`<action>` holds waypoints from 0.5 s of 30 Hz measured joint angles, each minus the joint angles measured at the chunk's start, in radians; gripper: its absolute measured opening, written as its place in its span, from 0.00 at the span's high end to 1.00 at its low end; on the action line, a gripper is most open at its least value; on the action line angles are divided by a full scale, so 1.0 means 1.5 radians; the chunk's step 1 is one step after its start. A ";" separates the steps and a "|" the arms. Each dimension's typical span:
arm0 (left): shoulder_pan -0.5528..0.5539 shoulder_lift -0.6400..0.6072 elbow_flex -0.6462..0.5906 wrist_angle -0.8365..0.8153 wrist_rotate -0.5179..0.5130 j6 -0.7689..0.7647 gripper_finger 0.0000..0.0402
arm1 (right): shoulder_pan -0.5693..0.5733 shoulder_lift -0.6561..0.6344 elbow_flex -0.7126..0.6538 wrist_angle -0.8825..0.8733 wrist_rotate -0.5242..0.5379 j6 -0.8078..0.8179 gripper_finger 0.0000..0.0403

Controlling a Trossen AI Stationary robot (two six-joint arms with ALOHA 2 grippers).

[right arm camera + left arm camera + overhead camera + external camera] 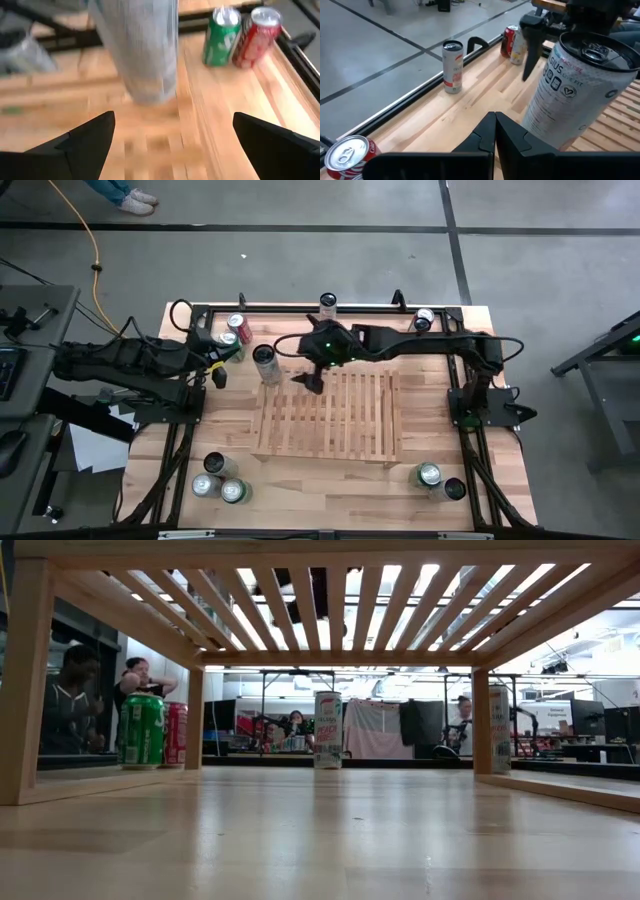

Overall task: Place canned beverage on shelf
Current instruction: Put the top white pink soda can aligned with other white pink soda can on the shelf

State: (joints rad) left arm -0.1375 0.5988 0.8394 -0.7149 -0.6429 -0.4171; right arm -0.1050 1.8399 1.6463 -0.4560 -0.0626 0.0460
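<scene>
The right gripper (312, 381) is hanging over the far left corner of the flat light-wood slatted shelf (330, 418), fingers (85, 142) spread wide and gripping nothing; the tall white-and-grey beverage can (266, 364) is standing upright just ahead of them, apart from both. That can is sitting on top of the shelf at its far left corner, not on the tabletop, long axis vertical, pull-tab top facing up. The left gripper (219, 376) is parked a little to the left of that can, fingers (495, 135) pinched together on nothing. Counting cans from overhead, I'm getting ten in all, every one upright: the tall one, a green can (227, 340) and a red can (237, 323) paired just beyond the left gripper, a white can with a red label (328, 303) at the middle of the far edge, one can (425, 318) at the far right, three silver-topped cans (217, 478) bunched at the near left, and two cans (440, 480) at the near right. One shelf, two arms. A few people are hanging around in the room behind the table.
</scene>
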 joint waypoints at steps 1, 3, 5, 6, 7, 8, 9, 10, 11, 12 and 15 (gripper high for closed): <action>0.000 -0.003 0.000 0.000 -0.002 0.000 1.00 | -0.002 -0.011 0.000 -0.042 0.000 -0.011 0.03; 0.000 -0.006 0.000 0.000 -0.012 0.000 1.00 | -0.007 -0.035 0.000 -0.113 0.000 -0.030 0.03; 0.000 -0.010 0.000 0.000 -0.021 0.000 1.00 | -0.013 -0.060 0.000 -0.168 0.005 -0.037 0.03; 0.000 -0.011 0.000 0.000 -0.026 0.000 1.00 | -0.017 -0.071 0.000 -0.186 0.014 -0.035 0.03; 0.001 -0.012 0.000 0.000 -0.032 0.000 1.00 | -0.020 -0.083 0.000 -0.201 0.031 -0.031 0.03; 0.001 -0.013 0.000 0.001 -0.038 0.000 1.00 | -0.024 -0.094 0.000 -0.218 0.048 -0.030 0.03; 0.001 -0.013 0.000 0.001 -0.044 0.000 1.00 | -0.027 -0.102 0.000 -0.231 0.068 -0.031 0.03; 0.001 -0.013 0.000 0.001 -0.049 0.000 1.00 | -0.029 -0.110 0.000 -0.238 0.087 -0.033 0.03; 0.001 -0.013 0.000 0.001 -0.053 0.000 1.00 | -0.033 -0.114 0.000 -0.241 0.107 -0.037 0.03; 0.001 -0.013 0.000 0.001 -0.054 0.000 1.00 | -0.037 -0.118 0.000 -0.242 0.126 -0.041 0.03; 0.001 -0.013 0.000 0.001 -0.054 -0.005 1.00 | -0.054 -0.119 0.000 -0.236 0.177 -0.058 0.03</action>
State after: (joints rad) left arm -0.1360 0.5793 0.8394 -0.7139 -0.7243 -0.4247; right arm -0.1862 1.6615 1.6466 -0.8100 0.2027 -0.0410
